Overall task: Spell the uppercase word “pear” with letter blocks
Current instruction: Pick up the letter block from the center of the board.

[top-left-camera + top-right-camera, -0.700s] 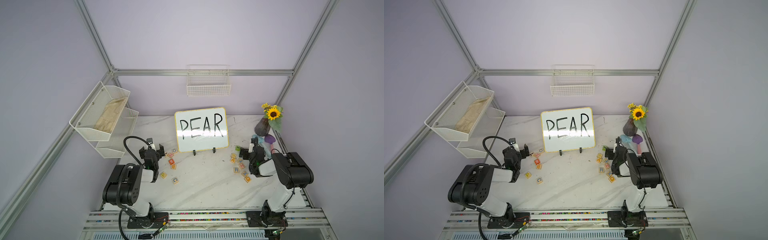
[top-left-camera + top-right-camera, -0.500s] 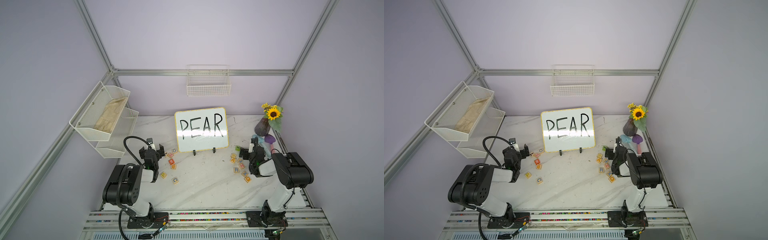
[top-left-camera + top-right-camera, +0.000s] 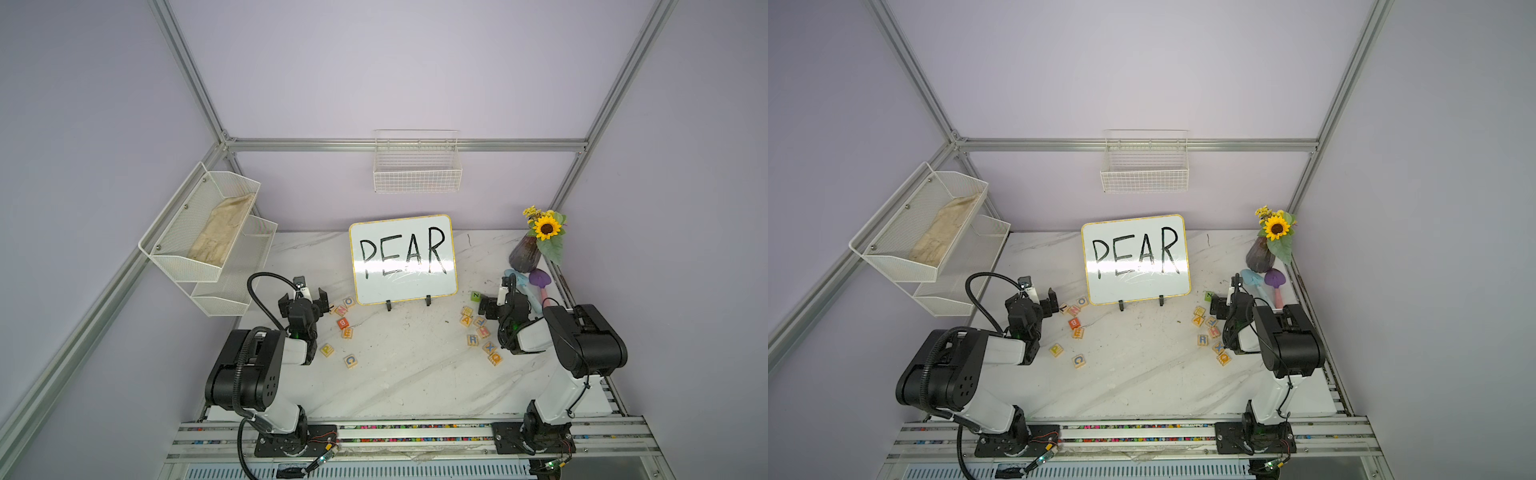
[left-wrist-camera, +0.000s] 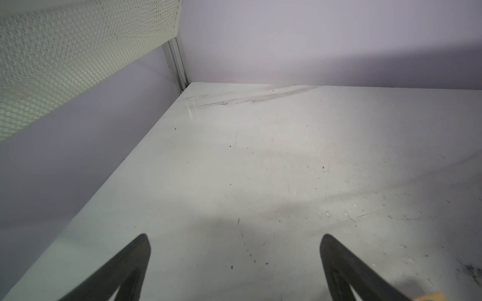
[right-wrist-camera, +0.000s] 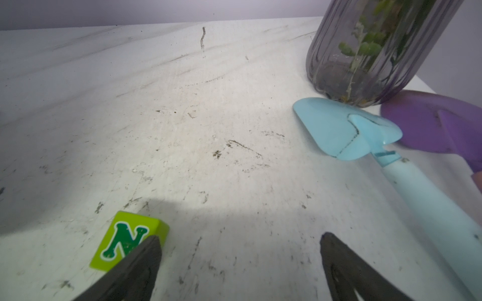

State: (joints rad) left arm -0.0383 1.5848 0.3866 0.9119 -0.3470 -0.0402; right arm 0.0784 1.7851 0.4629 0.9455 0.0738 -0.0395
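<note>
Left wrist view shows the left gripper [image 4: 234, 236] wide open. Its 2 dark fingers [image 4: 125, 271] stand far apart with only the bare white table [image 4: 260, 156] between them, and it holds nothing. A mesh shelf [image 4: 78, 52] hangs on the wall near it.

In the right wrist view the right gripper [image 5: 240, 235] is also fully spread and empty. A green N block [image 5: 130, 239] lies on the table just beside 1 finger [image 5: 135, 268], which covers its corner; I cannot tell if they touch. A blue trowel [image 5: 347, 130], a purple trowel [image 5: 430, 125] and a dark glass vase [image 5: 365, 52] are further ahead.

In both top views the P block [image 3: 327, 350] and the E block [image 3: 348, 332] lie left of the frame centre, near the left arm. E is above P in the frame and apart from it. The A block [image 3: 467, 320] and the R block [image 3: 472, 340] lie right of centre, in the cluster beside the right arm, with R below A. All 4 rest on the table and are not yet in 1 row. They lie lower in the frame than the whiteboard [image 3: 403, 257] with "PEAR" written on it, which stands in the middle.
</note>
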